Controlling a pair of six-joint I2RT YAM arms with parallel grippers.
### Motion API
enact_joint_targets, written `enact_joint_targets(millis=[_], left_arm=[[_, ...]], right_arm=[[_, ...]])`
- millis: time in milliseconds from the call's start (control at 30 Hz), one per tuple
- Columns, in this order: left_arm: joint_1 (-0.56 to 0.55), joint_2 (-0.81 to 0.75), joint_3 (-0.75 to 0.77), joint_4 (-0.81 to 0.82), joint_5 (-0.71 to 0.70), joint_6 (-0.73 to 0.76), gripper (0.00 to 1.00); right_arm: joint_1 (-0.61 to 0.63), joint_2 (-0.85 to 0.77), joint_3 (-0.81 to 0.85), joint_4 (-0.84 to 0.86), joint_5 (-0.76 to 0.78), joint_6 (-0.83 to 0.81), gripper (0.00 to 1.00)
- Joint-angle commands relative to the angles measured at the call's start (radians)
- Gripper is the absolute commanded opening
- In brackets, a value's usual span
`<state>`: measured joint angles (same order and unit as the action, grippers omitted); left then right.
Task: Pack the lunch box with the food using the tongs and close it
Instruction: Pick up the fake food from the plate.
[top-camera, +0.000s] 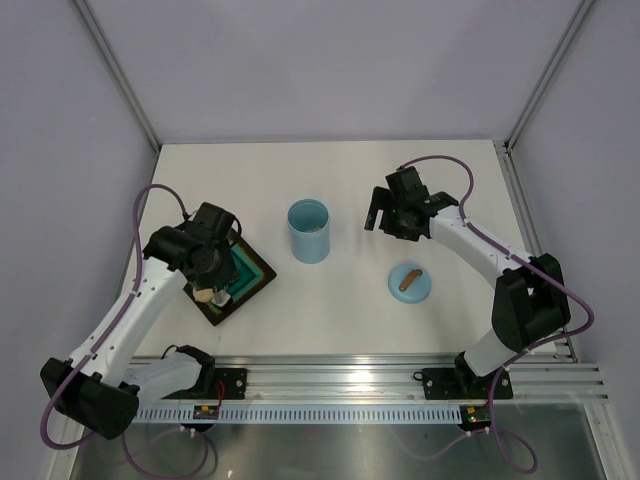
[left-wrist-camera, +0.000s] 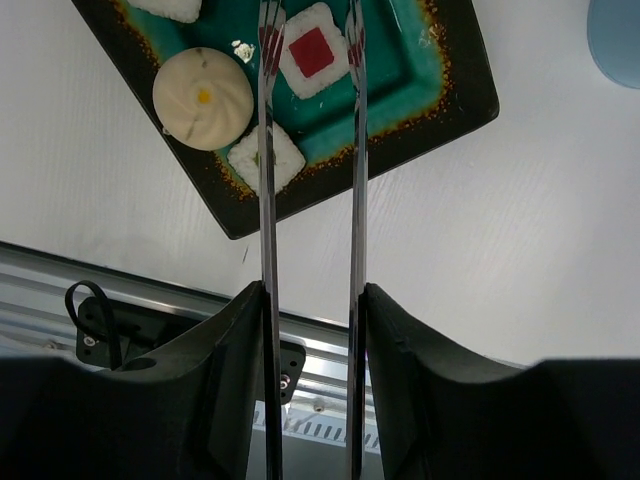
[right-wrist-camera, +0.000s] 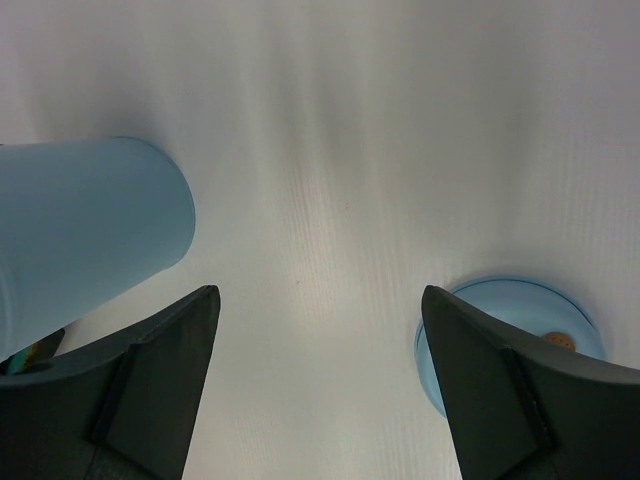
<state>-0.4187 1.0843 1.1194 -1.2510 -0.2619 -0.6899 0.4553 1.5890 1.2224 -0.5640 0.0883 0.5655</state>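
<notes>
My left gripper (left-wrist-camera: 312, 295) holds the silvery tongs (left-wrist-camera: 267, 180), one finger against each arm. The tong tips stand apart on either side of a white square with a red centre (left-wrist-camera: 312, 50) on the dark tray with a teal inside (left-wrist-camera: 470, 90). A round beige bun (left-wrist-camera: 203, 98) and a white square with a greenish centre (left-wrist-camera: 265, 158) lie beside it. The light blue lunch box (top-camera: 309, 232) stands uncovered mid-table. Its blue lid (top-camera: 409, 282) with the brown handle lies to the right. My right gripper (right-wrist-camera: 320, 300) hovers open and holds nothing, between the lunch box (right-wrist-camera: 85, 225) and the lid (right-wrist-camera: 515, 300).
The tray (top-camera: 255, 275) sits at the left, under my left gripper (top-camera: 215, 262). The metal rail (top-camera: 350, 385) runs along the table's near edge. Grey walls close in the table at the back and both sides.
</notes>
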Motion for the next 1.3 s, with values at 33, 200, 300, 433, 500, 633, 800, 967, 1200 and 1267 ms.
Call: enact_joint_targets(millis=[33, 200, 300, 433, 500, 633, 800, 967, 1200, 1267], left_arm=[[0.004, -0.032, -0.012, 0.055, 0.01, -0.043, 0.49], [0.004, -0.04, -0.039, 0.056, 0.018, -0.066, 0.52], [0.004, -0.047, -0.05, 0.067, 0.033, -0.077, 0.53], [0.006, -0.053, -0.067, 0.068, 0.035, -0.091, 0.53], [0.006, -0.06, -0.072, 0.071, 0.032, -0.102, 0.53], [0.005, -0.067, -0.084, 0.073, 0.026, -0.111, 0.54], [0.006, -0.057, -0.09, 0.094, 0.035, -0.114, 0.58], [0.005, -0.057, -0.099, 0.097, 0.035, -0.117, 0.59], [0.004, -0.066, -0.11, 0.101, 0.012, -0.128, 0.59], [0.003, -0.073, -0.106, 0.098, 0.003, -0.129, 0.58]], right_arm=[[0.006, -0.035, -0.003, 0.035, 0.001, -0.003, 0.9], [0.006, -0.032, 0.002, 0.038, -0.005, -0.001, 0.9], [0.006, -0.027, 0.005, 0.041, -0.015, 0.0, 0.9], [0.006, -0.023, 0.009, 0.044, -0.019, -0.001, 0.9], [0.006, -0.021, 0.009, 0.046, -0.019, -0.003, 0.9], [0.006, -0.023, 0.005, 0.047, -0.018, -0.001, 0.9], [0.006, -0.02, -0.001, 0.052, -0.027, 0.001, 0.9], [0.006, -0.023, -0.004, 0.052, -0.024, -0.001, 0.9], [0.006, -0.024, -0.004, 0.058, -0.028, 0.002, 0.9], [0.006, -0.021, -0.003, 0.055, -0.027, 0.004, 0.9]])
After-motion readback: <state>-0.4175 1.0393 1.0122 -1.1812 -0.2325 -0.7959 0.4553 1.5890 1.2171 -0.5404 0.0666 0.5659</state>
